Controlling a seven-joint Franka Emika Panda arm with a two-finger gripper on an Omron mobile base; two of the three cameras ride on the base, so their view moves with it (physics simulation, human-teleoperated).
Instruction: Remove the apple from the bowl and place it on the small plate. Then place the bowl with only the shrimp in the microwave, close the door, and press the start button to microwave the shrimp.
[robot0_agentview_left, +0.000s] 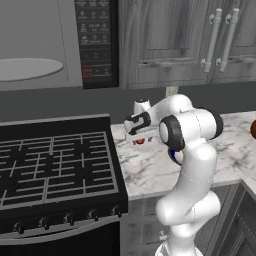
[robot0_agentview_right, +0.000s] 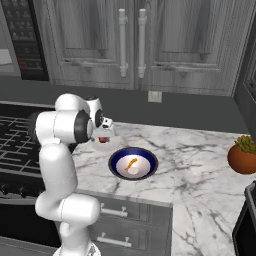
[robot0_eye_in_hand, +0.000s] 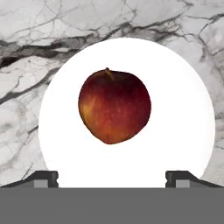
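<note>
Above the small plate (robot0_eye_in_hand: 127, 111) | claw (robot0_eye_in_hand: 112, 177): fingers spread wide, gripping nothing | apple (robot0_eye_in_hand: 114, 107): resting on the plate, between and clear of both fingertips | bowl (robot0_agentview_right: 133, 163): just right of the plate on the marble surface (robot0_agentview_right: 200, 150), shrimp (robot0_agentview_right: 131, 163) inside | microwave (robot0_agentview_left: 40, 45): upper left, above the stove (robot0_agentview_left: 55, 165).

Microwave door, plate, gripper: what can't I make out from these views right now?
- Door: not visible; the microwave is cut by the left base view's top and left edges.
- Small plate: bottom rim hidden under the hand view's lower edge.
- Gripper: in both base views the fingertips show only very small.
</note>
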